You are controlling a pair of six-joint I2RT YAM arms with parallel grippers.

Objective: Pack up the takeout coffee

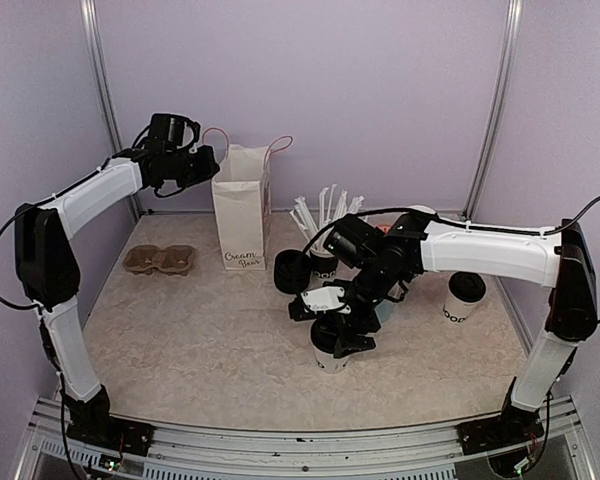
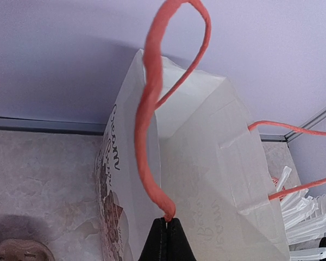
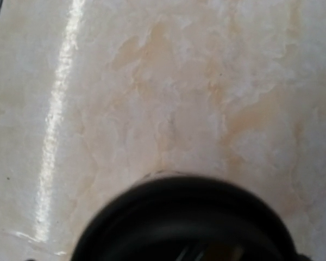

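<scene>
1. Left gripper [image 2: 166, 223]: pinched tight on the red handle [image 2: 152, 109] at its base, at the top of the bag [image 1: 242, 215].
2. Bag: upright at the rear of the table [image 1: 210, 340], mouth open, just right of the carrier [image 1: 160, 260].
3. Right gripper [image 1: 332, 330]: spread wide, lowered over the near cup [image 1: 330, 358]; contact with the cup not discernible.
4. Near cup: upright at table centre, black lid [image 3: 185, 217] filling the bottom of the right wrist view.
5. Right cup [image 1: 464, 298]: upright, lidded, near the right edge, well apart from both grippers.
6. Both cups outside the bag.
</scene>
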